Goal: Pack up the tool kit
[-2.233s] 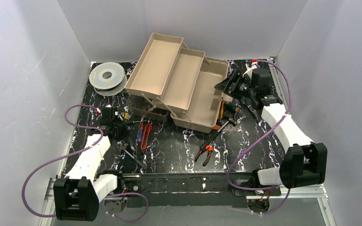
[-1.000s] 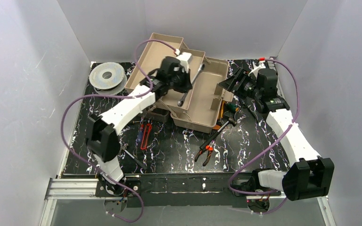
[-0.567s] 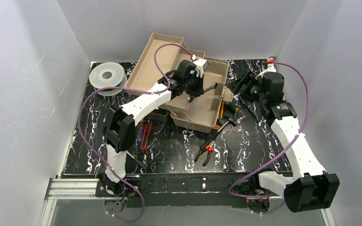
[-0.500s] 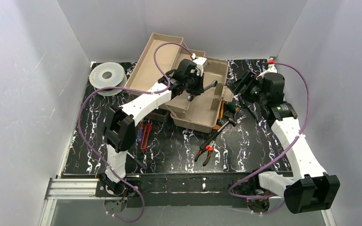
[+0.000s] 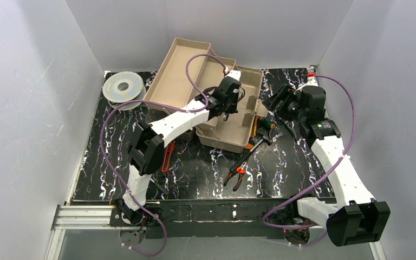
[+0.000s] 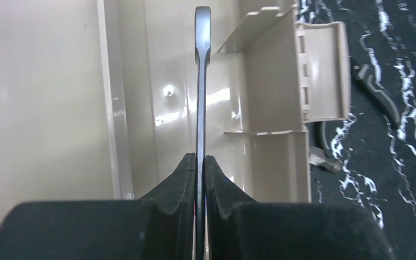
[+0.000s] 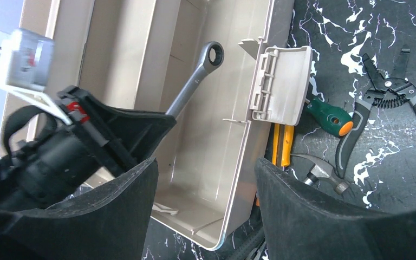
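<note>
Left gripper (image 6: pixel 201 162) jaws clamped on wrench (image 6: pixel 201 81), shifted further over toolbox (image 5: pixel 232 135) base than moments earlier, right gripper (image 7: pixel 203 173) jaws apart, unmoved

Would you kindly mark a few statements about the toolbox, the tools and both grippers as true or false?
1. The left gripper is shut on the slim silver ring-ended wrench. True.
2. The wrench lies loose on the floor of the large tan plastic toolbox. False: it is clamped in the gripper, its ring end reaching out over the open base.
3. The right gripper holds the orange-handled pliers. False: it is open and empty; the pliers lie on the black marbled table in front of the toolbox.
4. The round grey spool sits outside the toolbox, to its left. True.
</note>
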Controlling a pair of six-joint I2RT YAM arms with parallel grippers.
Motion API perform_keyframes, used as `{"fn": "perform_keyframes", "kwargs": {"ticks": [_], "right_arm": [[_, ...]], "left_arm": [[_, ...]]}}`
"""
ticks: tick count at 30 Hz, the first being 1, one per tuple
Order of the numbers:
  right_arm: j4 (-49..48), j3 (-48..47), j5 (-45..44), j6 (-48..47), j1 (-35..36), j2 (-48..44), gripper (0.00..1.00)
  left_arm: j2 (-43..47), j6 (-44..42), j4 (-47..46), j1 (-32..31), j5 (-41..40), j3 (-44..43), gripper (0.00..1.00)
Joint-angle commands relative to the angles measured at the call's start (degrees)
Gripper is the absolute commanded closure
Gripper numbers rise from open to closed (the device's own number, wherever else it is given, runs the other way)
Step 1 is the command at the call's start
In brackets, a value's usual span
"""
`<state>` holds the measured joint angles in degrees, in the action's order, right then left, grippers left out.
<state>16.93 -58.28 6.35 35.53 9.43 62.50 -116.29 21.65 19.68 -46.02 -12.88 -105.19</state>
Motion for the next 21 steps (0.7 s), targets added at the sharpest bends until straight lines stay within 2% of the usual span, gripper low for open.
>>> {"fn": "perform_keyframes", "kwargs": {"ticks": [1,7,8,11,12,15,21], "right_arm": [[-1.1,0.3,-0.1,-0.7,-0.2,-0.6,0.27],[-1.2,0.9,-0.2,-0.7,-0.4,-0.3,0.27],[-1.2,0.8,-0.1,-0.7,-0.4,-0.2,0.27],[-0.7,0.5,0.8,-0.9,-0.4,1.1,0.26],[0.3,-0.2,1.1,-1.0,-0.5,2.1,0.25],[5.1,-3.4,2.6,-1.6,-0.6,7.1,0.25],[9.5,-5.1,7.5,-3.5,-0.5,13.4,0.26]], "left_arm": [[-0.2,3.6,-3.0,-0.6,-7.5,-1.1,1.0],[-3.2,3.7,-2.9,-0.6,-7.5,-1.0,1.0],[-3.3,3.4,-3.1,-0.6,-6.8,-0.8,0.97],[-3.2,-1.1,-3.3,-0.6,-0.8,-1.4,0.57],[-2.5,-1.2,-3.4,-0.6,-0.4,-1.1,0.47],[-0.5,-3.1,-3.7,-0.6,3.2,-0.8,0.35],[6.9,-3.9,-0.6,-0.6,6.2,1.3,0.22]]}}
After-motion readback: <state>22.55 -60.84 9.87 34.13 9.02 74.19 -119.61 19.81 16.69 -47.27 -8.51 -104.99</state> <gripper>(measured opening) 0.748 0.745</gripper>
